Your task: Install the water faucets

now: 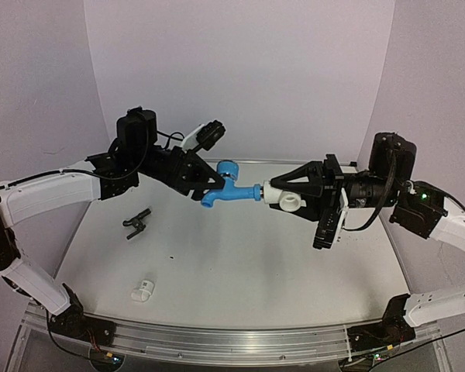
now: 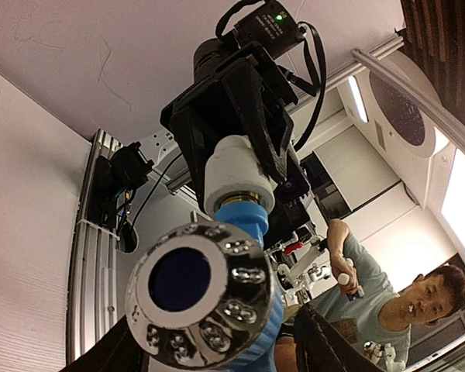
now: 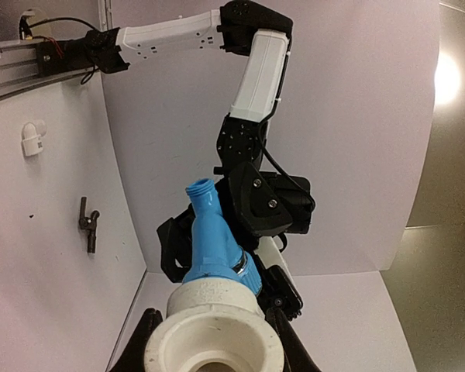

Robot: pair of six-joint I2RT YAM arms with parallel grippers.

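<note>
The blue water faucet [image 1: 229, 190] hangs in the air above the table between both arms. Its stem sits in a stubby white pipe fitting [image 1: 284, 198], and my right gripper [image 1: 275, 194] is shut on that fitting. In the right wrist view the fitting [image 3: 217, 306] fills the bottom, with the faucet [image 3: 213, 240] rising out of it. My left gripper [image 1: 213, 184] straddles the faucet's other end. In the left wrist view its dark fingers [image 2: 322, 345] flank the faucet's shiny round end [image 2: 201, 294], and a thin gap shows on the right side.
A white elbow fitting [image 1: 142, 291] lies on the table near the front left. A small black part [image 1: 137, 223] lies further back on the left. An aluminium rail [image 1: 217, 337] runs along the near edge. White walls enclose the table.
</note>
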